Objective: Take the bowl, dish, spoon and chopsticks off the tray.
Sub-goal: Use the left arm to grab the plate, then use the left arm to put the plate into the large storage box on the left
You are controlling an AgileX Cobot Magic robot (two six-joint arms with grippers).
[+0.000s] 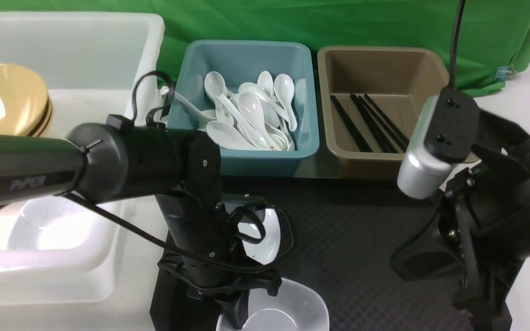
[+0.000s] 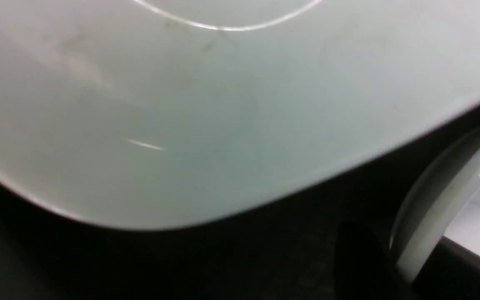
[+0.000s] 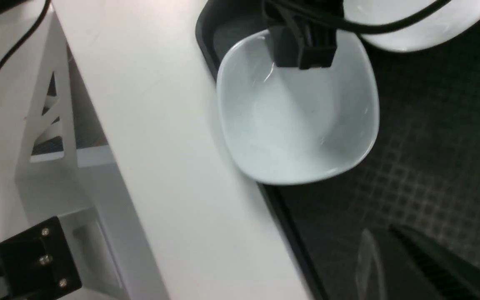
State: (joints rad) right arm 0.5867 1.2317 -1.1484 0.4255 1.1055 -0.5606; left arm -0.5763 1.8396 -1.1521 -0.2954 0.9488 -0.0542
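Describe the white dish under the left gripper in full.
The dish is glossy white, rounded-square and shallow-walled, seemingly ceramic or melamine, empty and upright. It sits at the near edge of the tray, hiding part of that rim. The left gripper is at its rim; whether it clamps it cannot be told. A second dish, also white, lies just beyond.

Black left arm (image 1: pixel 145 161), "PiPER" lettering (image 1: pixel 27 184); black cables (image 1: pixel 118 222); silver right-wrist camera (image 1: pixel 417 171).

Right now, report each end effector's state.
Left end effector: at the dish rim, grip cannot be told.
Right end effector: closed, nothing seen held.
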